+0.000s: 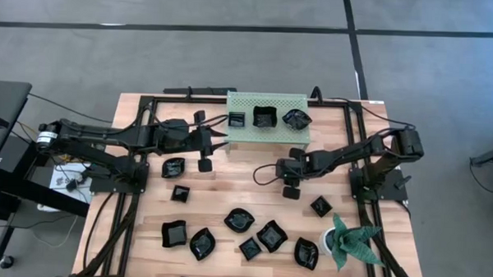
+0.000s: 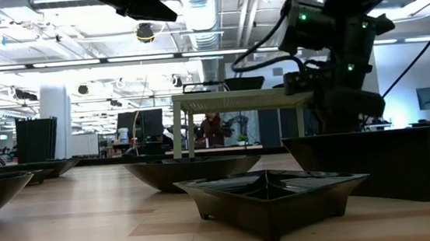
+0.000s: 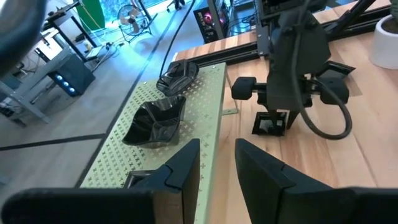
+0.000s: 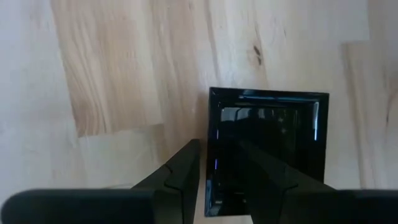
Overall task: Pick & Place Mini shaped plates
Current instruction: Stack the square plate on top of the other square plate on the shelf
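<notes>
Below my right gripper (image 4: 219,163), a square mini plate (image 4: 268,149) lay flat on the wooden table (image 4: 112,62), rim up. Being square, it had no long axis; its sides ran nearly parallel to my two fingers, only slightly skewed. My fingers were a little apart, one over bare wood just outside the plate's edge, the other over the plate's interior, so that edge sat in the gap between them. I could not tell whether either finger touched the plate.

From above, my right gripper (image 1: 292,188) stood at mid-table, just in front of the green perforated rack (image 1: 242,134). The plate beneath it was hidden in that view.

My left gripper (image 1: 206,141) was positioned at the rack's left end, fingers (image 3: 180,171) slightly parted with nothing between them. Beside it on the rack sat a square plate (image 1: 236,119), then a deeper square plate (image 1: 265,117) and a scalloped plate (image 1: 296,118), all three in a row along the rack.

Remaining plates lay scattered on the table. One (image 1: 173,166) lay near the left arm. A small square one lay below that (image 1: 180,193). Another small square one lay right of my right gripper (image 1: 321,207). A group of leaf-shaped and square plates (image 1: 239,220) occupied the near edge. A green plant in a white pot (image 1: 354,241) stood at the near right corner.
</notes>
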